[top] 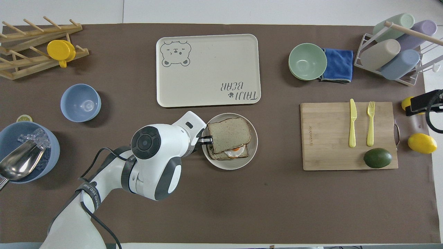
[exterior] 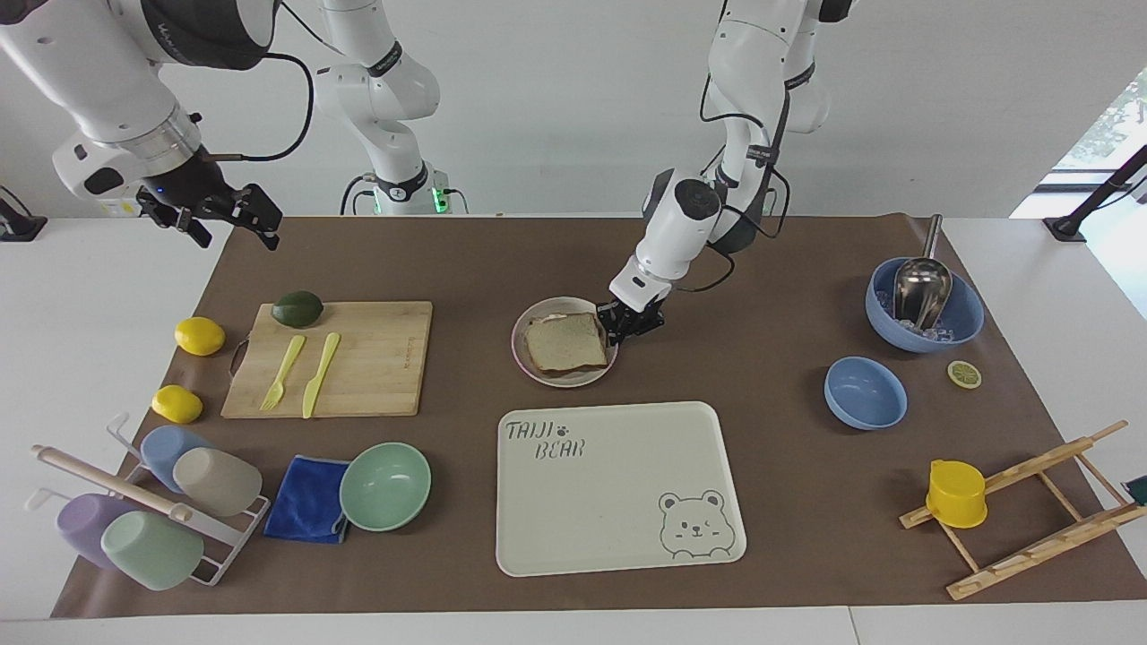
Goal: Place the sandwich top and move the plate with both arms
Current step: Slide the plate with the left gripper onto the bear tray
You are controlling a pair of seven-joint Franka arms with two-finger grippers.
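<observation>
- Facing view: the left gripper (exterior: pixel 620 330) is down at the plate (exterior: pixel 530 367), at the rim on the left arm's side, its fingertips pressed together on that edge — pinching the plate, as far as this angle shows.
- The plate lies mid-table, nearer the robots than the bear-printed tray (exterior: pixel 618 486). The sandwich top (exterior: pixel 564 341) already lies on it, over the lower layers.
- The right gripper (exterior: pixel 228 215) waits in the air with its fingers spread and nothing between them, over the side of the brown mat (exterior: pixel 502 260) by the lemons, well apart from the plate.
- Overhead view: the left gripper (top: pixel 206 139) shows as two thin black fingertips closed at the plate (top: pixel 238 164) rim, touching the corner of the sandwich top (top: pixel 229 132).
- The top slice sits skewed, leaving the egg toast (top: pixel 231 154) peeking out on the side nearer the robots.
- Handling, as a judgement: the plate looks stiff and light, but smooth and shallow-rimmed, so a one-sided pinch could let it tip or slip. The bread is soft, loose and unsecured — it may slide if the plate tilts.
- The rim is the only sound hold; the side toward the right arm is bare and would suit the second gripper.
</observation>
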